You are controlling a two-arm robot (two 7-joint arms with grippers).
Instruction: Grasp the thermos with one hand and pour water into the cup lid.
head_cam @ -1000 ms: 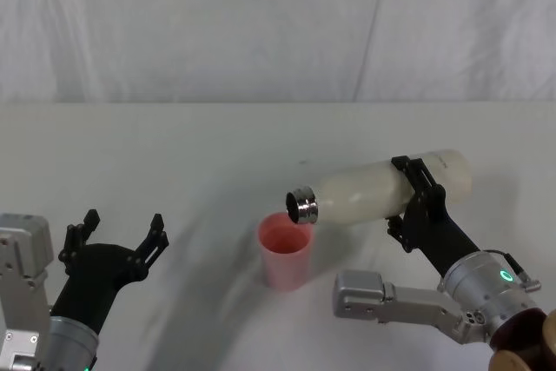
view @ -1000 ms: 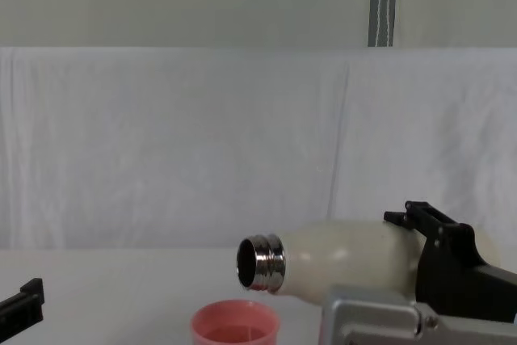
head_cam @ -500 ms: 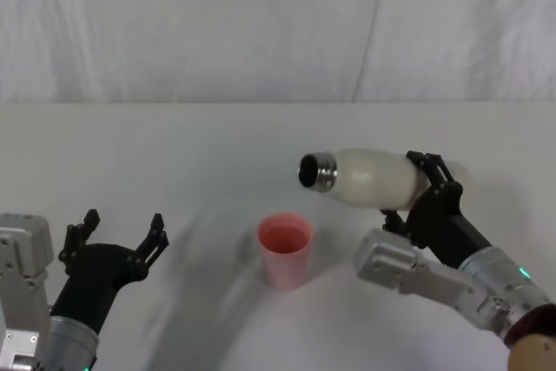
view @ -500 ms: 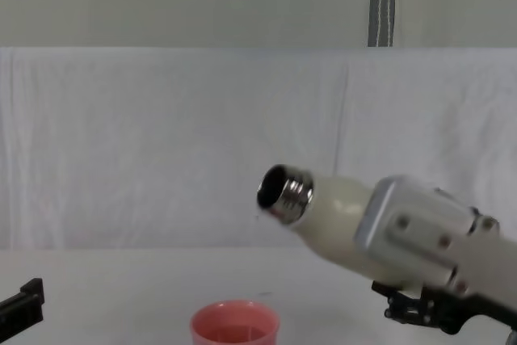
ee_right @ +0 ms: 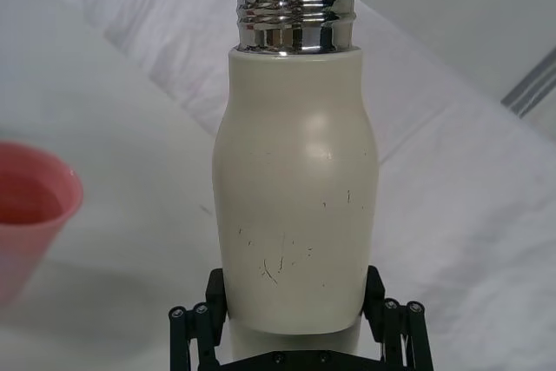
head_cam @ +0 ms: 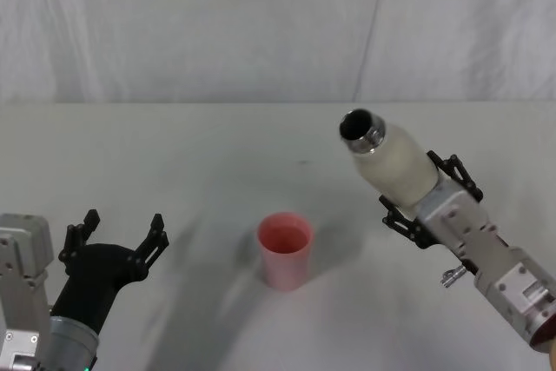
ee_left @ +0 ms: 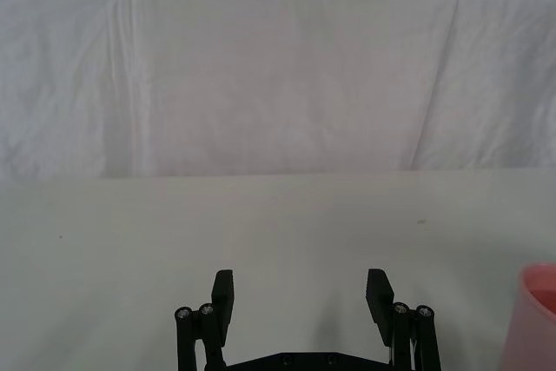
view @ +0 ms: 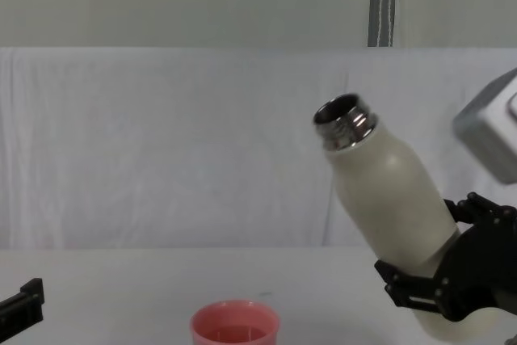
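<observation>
Gripping the thermos (head_cam: 393,162) low on its body, the right gripper (head_cam: 428,204) had its jaws clamped on the cream wall near the base, and the bottle was held in the air, tilted with its steel neck pointing up and toward the robot's left, to the right of the cup lid (head_cam: 285,250) and higher than it. The open mouth looked dark in the head view, and no stream of water showed between it and the cup. The pink cup stood upright on the white surface (head_cam: 217,145), near the middle, with what looked like a little liquid inside it in the chest view. The left gripper (head_cam: 117,236) hung just above the surface on the robot's left, well apart from the cup, its jaws spread and holding nothing. As a judgement, the bottle would be stiff and fairly heavy if any water was left in it, and its matte wall should give the jaws fair friction; the shiny threaded neck would be the slippery place to avoid. A hold around the wide lower body, as here, seemed the sound one. The cup looked light and thin-walled, easy to knock over with a stray touch, so the bottle was best kept off its rim.
</observation>
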